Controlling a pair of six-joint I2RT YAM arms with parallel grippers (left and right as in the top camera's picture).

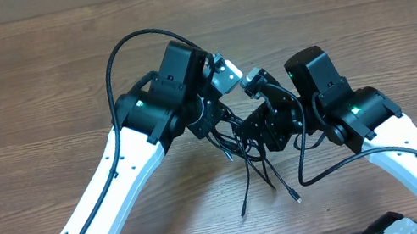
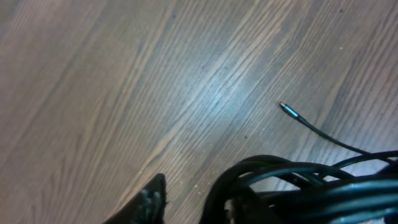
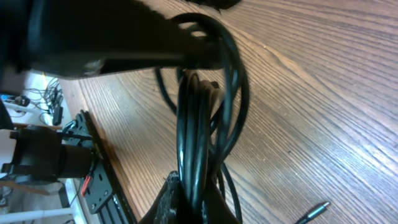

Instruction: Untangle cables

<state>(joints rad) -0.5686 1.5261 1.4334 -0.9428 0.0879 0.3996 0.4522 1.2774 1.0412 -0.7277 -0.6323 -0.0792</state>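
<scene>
Surface: brown wood-grain tabletop point(image 1: 28, 71). The work sits at frame centre. At the lower left of the right wrist view, a black perforated rail point(image 3: 99, 180) and blurred clutter lie past the edge.

Task item: thin black flexible cords with small metal plug tips point(image 1: 242, 163). They form one knotted bundle at the centre of the overhead frame, held between the two arms. Loose ends trail onto the wood toward lower centre.

Right claw point(image 3: 191, 205): clenched on the cords. Several strands rise out of it from the bottom edge of its own view into a tall loop.

Left claw point(image 2: 196, 210): one dark fingertip point(image 2: 154, 198) shows at lower left, with the coils just beside it at lower right. I cannot tell whether it is grasping or released.

Step, judged: handover of the bundle from the right claw to the left. The right claw holds the bundle, with the left at the coils. The knot is not yet opened.

Next move, judged: the left claw needs the whole bundle, not a single strand. It should then carry the bundle away once the right claw has let go.

Count:
- arms: 2
- claws: 2
- bundle: 1
- free plug ends point(image 1: 244, 211) clearly seen overhead: 2
- cords inside the knot: not countable, because they overlap
- thick black arm cables point(image 1: 109, 72): 2, one per arm, not task items
</scene>
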